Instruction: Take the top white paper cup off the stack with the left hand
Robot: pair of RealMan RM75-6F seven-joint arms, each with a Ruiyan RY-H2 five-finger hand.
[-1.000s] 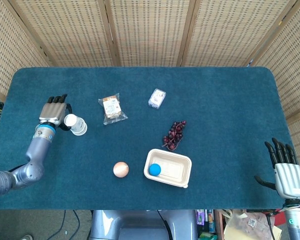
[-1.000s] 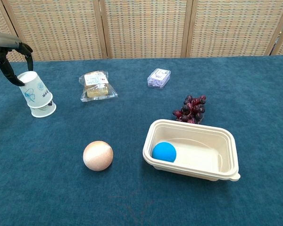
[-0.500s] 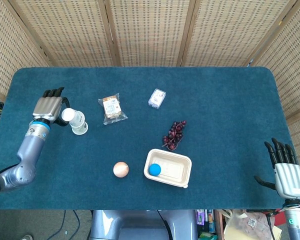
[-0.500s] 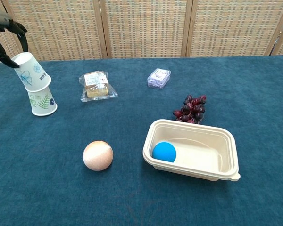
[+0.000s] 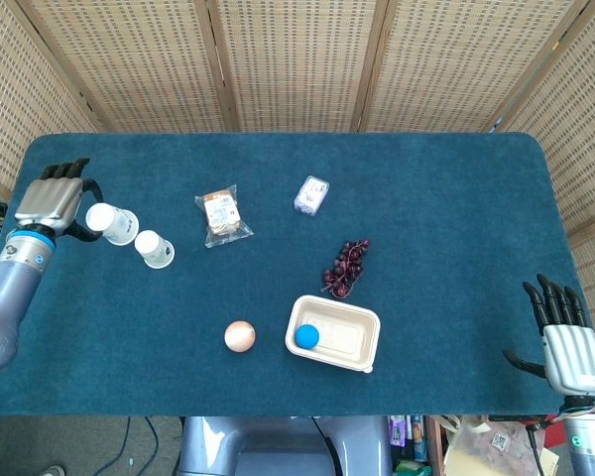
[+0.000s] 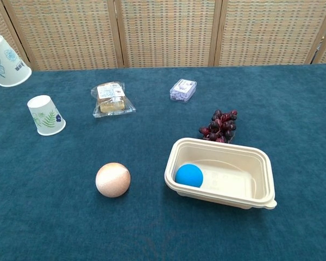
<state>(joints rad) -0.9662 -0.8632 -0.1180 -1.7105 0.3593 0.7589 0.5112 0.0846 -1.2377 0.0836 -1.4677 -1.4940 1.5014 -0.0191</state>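
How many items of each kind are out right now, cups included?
Paper cups: 2, lifted cup in left hand, other cup on table
Balls: 2
Wrapped packets: 2
Grape bunch: 1
Tray: 1
Total: 8

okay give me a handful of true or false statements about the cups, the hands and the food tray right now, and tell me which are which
1. The left hand holds the lifted paper cup clear of the other cup. True.
2. The second paper cup lies on its side on the table. False: it stands upside down, rim on the cloth.
3. The blue ball sits inside the beige tray. True.
4. The right hand grips the grapes. False: it holds nothing, fingers spread, at the table's near right corner, far from the grapes.
5. The peach ball is in the tray. False: it rests on the cloth to the tray's left.
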